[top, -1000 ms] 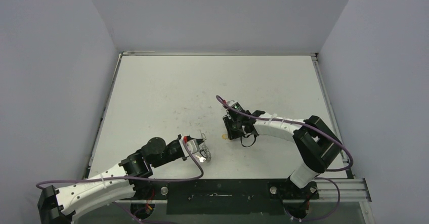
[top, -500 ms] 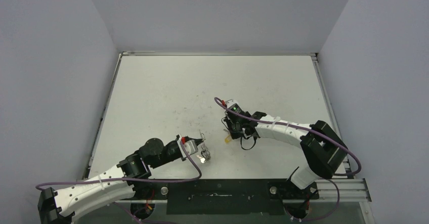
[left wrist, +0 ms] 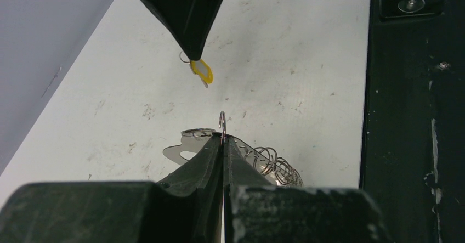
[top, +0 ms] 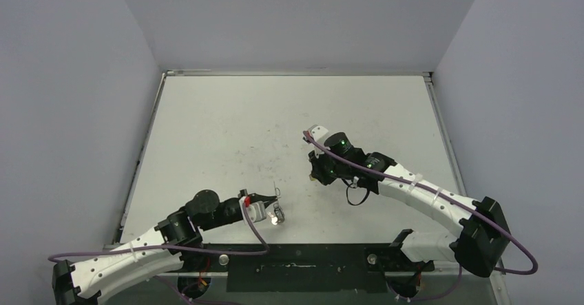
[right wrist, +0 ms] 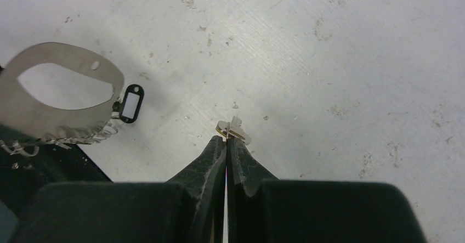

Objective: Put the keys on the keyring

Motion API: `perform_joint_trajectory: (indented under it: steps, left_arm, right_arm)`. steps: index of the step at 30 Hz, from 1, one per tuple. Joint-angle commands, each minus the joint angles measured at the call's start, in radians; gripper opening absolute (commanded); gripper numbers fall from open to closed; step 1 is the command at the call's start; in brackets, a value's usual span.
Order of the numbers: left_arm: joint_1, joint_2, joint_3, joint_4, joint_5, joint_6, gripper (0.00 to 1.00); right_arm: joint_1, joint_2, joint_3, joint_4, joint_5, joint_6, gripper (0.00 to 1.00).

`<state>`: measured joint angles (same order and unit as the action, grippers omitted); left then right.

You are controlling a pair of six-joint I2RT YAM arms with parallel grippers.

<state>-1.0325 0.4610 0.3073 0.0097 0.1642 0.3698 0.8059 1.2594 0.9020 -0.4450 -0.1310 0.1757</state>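
Keyring: one, flat oval loop. Chain of small rings: one, hung on keyring; rings too fine to count. Tags: two. Yellow tag beyond keyring, apart from it; black tag just beside keyring rim. Grippers: two. Left gripper on keyring, right gripper at yellow tag. Arms: two, left arm, right arm. Table: one, below keyring.

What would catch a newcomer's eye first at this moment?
Two shut grippers face each other near the front edge of the white table. The left gripper pinches a small ring on the large flat silver oval keyring; the right gripper, just across, dangles the small key with the yellow oblong tag.
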Motion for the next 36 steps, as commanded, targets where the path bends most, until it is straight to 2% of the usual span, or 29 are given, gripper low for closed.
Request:
perform_joint_trajectory:
  steps: [1,9,16,26,36]
  left_arm:
    - [-0.003,0.008,0.017,0.006,0.103,0.077,0.0]
    - [-0.003,0.039,0.021,-0.008,0.144,0.194,0.0]
    - [-0.004,0.035,-0.02,-0.004,0.175,0.368,0.0]
    - [-0.003,0.056,-0.047,0.02,0.129,0.576,0.0]
    - [-0.003,0.07,-0.076,0.064,0.123,0.735,0.0]
  right_arm:
    - [0.006,-0.049,0.055,-0.013,-0.181,-0.097,0.0]
    - [0.016,-0.035,0.097,-0.039,-0.415,-0.14,0.0]
    - [0.023,-0.013,0.117,-0.011,-0.599,-0.059,0.0]
    - [0.062,0.033,0.143,0.006,-0.641,0.151,0.0]
    - [0.106,0.062,0.14,0.028,-0.688,0.251,0.0]
